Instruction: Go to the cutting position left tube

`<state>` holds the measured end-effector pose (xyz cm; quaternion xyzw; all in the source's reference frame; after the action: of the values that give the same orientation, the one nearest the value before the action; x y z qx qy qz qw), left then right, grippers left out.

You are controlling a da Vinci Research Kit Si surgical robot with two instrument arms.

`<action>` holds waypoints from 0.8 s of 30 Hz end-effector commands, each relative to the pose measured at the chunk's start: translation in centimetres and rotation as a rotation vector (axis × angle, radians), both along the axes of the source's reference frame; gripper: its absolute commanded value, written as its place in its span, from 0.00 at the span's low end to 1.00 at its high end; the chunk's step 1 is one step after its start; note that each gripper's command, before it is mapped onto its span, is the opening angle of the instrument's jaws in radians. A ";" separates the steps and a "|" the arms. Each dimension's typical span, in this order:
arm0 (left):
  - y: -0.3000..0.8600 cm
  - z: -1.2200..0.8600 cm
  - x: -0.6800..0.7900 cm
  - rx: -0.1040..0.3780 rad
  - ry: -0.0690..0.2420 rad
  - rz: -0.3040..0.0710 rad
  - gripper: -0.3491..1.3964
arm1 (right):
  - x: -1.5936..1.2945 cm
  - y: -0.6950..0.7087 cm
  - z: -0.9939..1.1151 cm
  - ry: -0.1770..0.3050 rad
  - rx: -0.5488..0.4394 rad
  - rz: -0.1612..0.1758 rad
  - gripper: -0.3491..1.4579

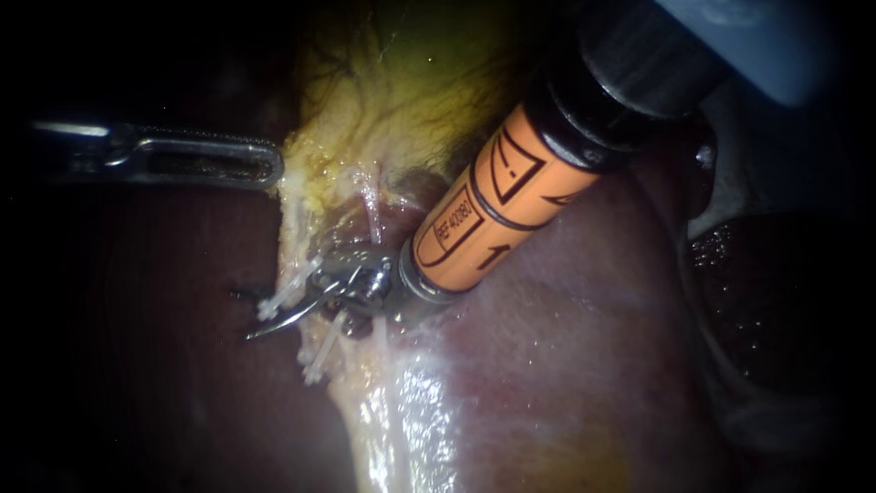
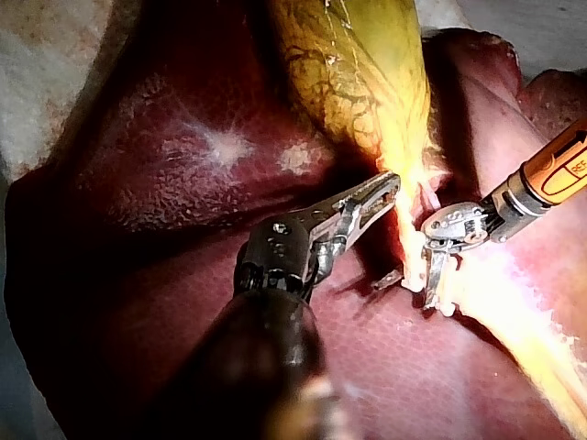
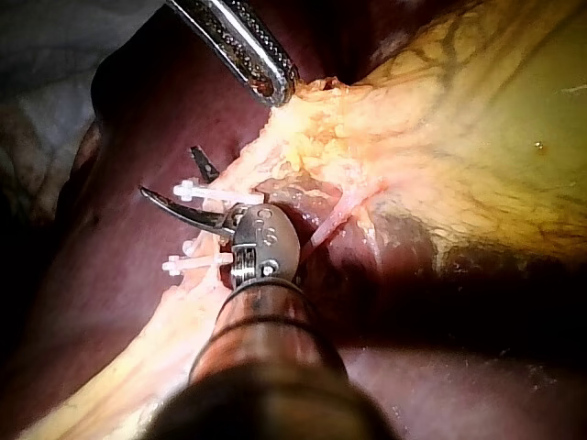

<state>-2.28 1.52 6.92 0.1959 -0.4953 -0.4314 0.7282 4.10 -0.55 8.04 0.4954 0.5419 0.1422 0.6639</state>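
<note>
My right instrument (image 1: pixel 246 315) comes in from the upper right on an orange shaft (image 1: pixel 497 205). Its thin blades stand open at the pale clipped tube (image 1: pixel 318 333), on the left edge of the fatty tissue. Two white clips (image 1: pixel 285 294) (image 1: pixel 321 354) cross that tube, one on either side of the lower blade. In the right wrist view the open blades (image 3: pixel 170 172) straddle the upper clip (image 3: pixel 218 194). My left instrument (image 1: pixel 272 169) reaches in from the left, jaws shut on the yellow edge of the gallbladder (image 1: pixel 411 82).
A thin pink tube (image 1: pixel 372 205) runs down the fatty tissue right of the clipped one. Dark red liver (image 1: pixel 566 347) lies on both sides. A blue and black part of the right arm (image 1: pixel 730 36) fills the upper right corner.
</note>
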 end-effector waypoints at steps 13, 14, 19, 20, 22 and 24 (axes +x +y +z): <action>0.00 0.00 0.00 0.000 0.000 0.000 0.00 | -0.34 0.04 0.05 -0.029 -0.022 -0.033 0.63; 0.00 0.00 0.00 0.000 0.000 0.000 0.00 | -0.37 0.04 0.05 -0.028 -0.022 -0.035 0.64; 0.00 0.00 0.00 0.000 0.000 0.000 0.00 | -0.59 0.04 0.04 -0.043 -0.026 -0.056 0.66; 0.00 0.00 0.00 0.000 0.000 0.000 0.00 | -0.63 0.04 0.04 -0.047 -0.028 -0.061 0.66; 0.00 0.00 0.00 0.000 0.000 0.000 0.00 | -0.70 0.05 0.03 -0.050 -0.024 -0.065 0.69; 0.00 0.00 0.00 0.000 0.000 0.000 0.00 | -0.76 0.07 0.02 -0.062 -0.010 -0.071 0.71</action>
<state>-2.28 1.52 6.92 0.1958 -0.4953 -0.4314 0.7281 3.30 -0.46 8.06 0.5080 0.4998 0.1322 0.6890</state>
